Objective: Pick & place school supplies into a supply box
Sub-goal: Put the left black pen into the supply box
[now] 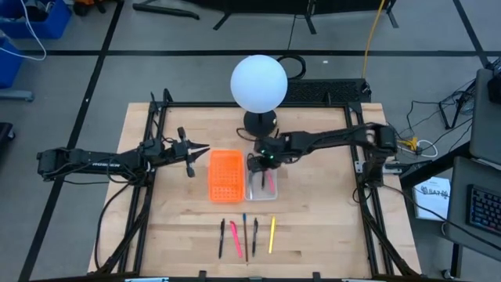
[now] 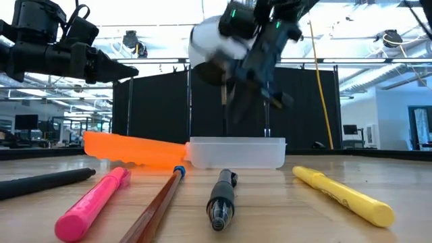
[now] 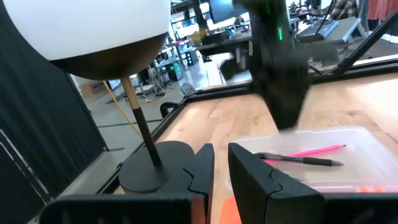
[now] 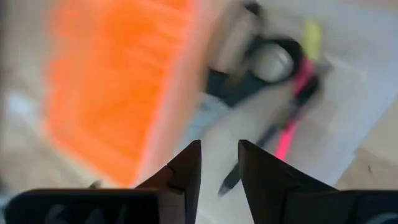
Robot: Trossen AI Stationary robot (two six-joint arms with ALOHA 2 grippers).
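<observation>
The clear supply box (image 1: 262, 186) stands at the table's middle, beside the orange perforated piece (image 1: 225, 174). In it lie the black-handled scissors (image 4: 264, 62), a pink pen (image 3: 311, 151) and a black pen (image 3: 305, 161). My right gripper (image 1: 262, 162) hovers just above the box, its fingers a little apart and empty; it also shows in its wrist view (image 4: 219, 163). Several pens and a pencil (image 1: 245, 236) lie in a row near the table's front edge. My left gripper (image 1: 202, 148) waits in the air left of the orange piece, narrowly open and empty.
A lamp with a white globe (image 1: 259, 82) and a black base (image 1: 259, 122) stands just behind the box. In the row in front lie a black pen (image 2: 44, 182), a pink pen (image 2: 94, 202), a brown pencil (image 2: 158, 202), a black pen (image 2: 221, 196) and a yellow pen (image 2: 344, 194).
</observation>
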